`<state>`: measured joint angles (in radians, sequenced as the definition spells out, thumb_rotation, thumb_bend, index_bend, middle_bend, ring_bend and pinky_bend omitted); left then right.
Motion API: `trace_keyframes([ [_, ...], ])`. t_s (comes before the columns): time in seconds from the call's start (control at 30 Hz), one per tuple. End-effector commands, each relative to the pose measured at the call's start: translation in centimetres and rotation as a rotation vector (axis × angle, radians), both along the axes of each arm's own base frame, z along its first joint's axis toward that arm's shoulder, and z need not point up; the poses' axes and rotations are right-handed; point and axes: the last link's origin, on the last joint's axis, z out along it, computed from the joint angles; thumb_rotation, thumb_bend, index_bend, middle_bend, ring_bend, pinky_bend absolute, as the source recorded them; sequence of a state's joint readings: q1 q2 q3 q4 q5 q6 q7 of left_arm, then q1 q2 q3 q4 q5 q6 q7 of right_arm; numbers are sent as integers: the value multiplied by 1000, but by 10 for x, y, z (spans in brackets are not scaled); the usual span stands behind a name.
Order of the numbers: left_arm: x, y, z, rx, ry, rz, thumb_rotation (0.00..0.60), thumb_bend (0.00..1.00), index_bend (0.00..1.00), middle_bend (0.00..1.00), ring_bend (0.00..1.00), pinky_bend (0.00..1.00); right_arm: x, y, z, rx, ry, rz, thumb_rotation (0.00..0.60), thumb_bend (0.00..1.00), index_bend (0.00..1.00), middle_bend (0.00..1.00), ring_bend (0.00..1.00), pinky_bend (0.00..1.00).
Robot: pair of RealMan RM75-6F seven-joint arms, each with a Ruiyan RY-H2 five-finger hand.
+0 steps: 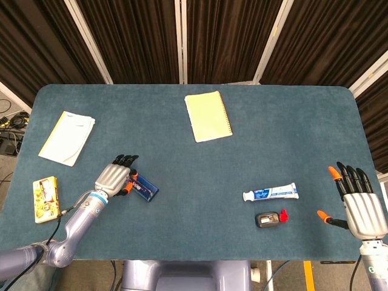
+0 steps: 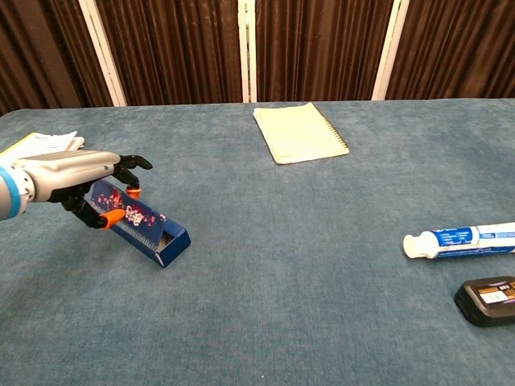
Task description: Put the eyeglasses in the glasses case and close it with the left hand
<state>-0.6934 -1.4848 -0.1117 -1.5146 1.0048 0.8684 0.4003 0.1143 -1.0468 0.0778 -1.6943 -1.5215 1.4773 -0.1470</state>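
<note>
The blue flower-patterned glasses case [image 1: 143, 189] lies at the table's front left, its lid folded down. In the chest view the case [image 2: 143, 227] shows a blue four-sided end facing the front. No eyeglasses show; the case's inside is hidden. My left hand [image 1: 114, 178] grips the case's left end. In the chest view the left hand [image 2: 74, 176] has its fingers over the lid and an orange-tipped thumb against the case's near side. My right hand [image 1: 362, 205] hovers at the front right edge, fingers spread, holding nothing.
A yellow spiral notebook [image 1: 208, 116] lies at the back centre. A toothpaste tube [image 1: 271, 193], a small black device [image 1: 267, 219] and a red bit [image 1: 283, 214] lie front right. White papers [image 1: 66, 137] and a yellow packet [image 1: 45, 199] sit at the left.
</note>
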Motion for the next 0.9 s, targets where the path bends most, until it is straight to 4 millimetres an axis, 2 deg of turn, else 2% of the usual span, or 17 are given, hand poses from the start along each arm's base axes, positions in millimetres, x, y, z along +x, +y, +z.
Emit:
trace_keyframes([
  [0.03,2,4,-4,0,1,2,600,549,653,0,0,0,0,0,0,0,0,0,600,0,0,0,0,0],
  [0.13,3,5,-7,-6,-11,8,600,527,550,0,0,0,0,0,0,-1,0,1,600,0,0,0,0,0],
  [0.2,2,6,-8,-2,-20,7,600,507,398,0,0,0,0,0,0,-1,0,-1,600,0,0,0,0,0],
  [0.27,1,8,-8,9,-27,6,600,490,293,0,0,0,0,0,0,0,1,-2,600,0,0,0,0,0],
  [0.4,0,12,-6,27,-40,5,600,378,42,0,0,0,0,0,-1,2,3,-2,600,0,0,0,0,0],
  [0.43,0,14,-4,38,-52,5,600,363,15,0,0,0,0,0,-1,1,3,-2,600,0,0,0,0,0],
  [0.57,2,17,4,56,-88,-11,600,329,0,0,0,0,0,0,0,-1,3,-4,600,0,0,0,0,0],
  [0.73,1,16,18,48,-90,-49,600,237,0,0,0,0,-1,-1,-1,1,6,-5,600,0,0,0,0,0],
  [0.9,-7,14,18,-18,-34,-68,600,185,0,0,0,0,0,-1,-2,4,7,-6,600,0,0,0,0,0],
])
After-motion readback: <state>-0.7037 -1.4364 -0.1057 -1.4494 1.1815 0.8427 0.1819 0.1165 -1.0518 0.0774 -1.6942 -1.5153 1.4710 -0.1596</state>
